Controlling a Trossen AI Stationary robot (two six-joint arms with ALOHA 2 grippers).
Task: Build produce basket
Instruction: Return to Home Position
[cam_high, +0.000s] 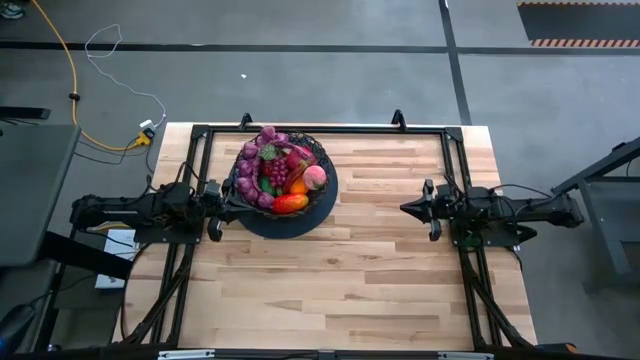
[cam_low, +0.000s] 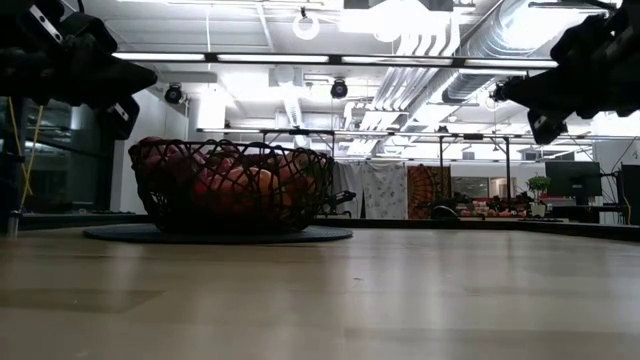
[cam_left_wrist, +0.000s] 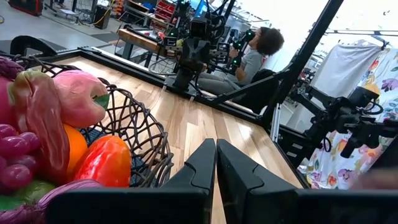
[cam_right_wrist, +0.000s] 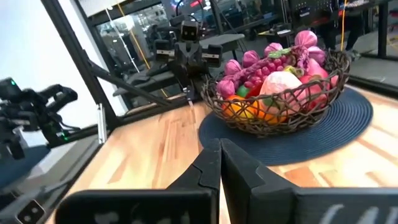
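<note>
Heaped with small toy produce (cam_high: 280, 172), the large round black wire basket (cam_low: 300, 200) is sitting just beside the left gripper (cam_left_wrist: 216, 149); probably stiff and light, it is wanting a level hold at the rim. The right gripper (cam_right_wrist: 220, 149) is waiting well apart; both pairs of jaws are resting pressed together, empty.

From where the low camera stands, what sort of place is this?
Probably a robotics lab or workshop in an industrial hall. Bare ducts and pipes run overhead, cluttered workbenches stand beyond the table near a seated person, and a yellow cable lies on the concrete floor.
</note>
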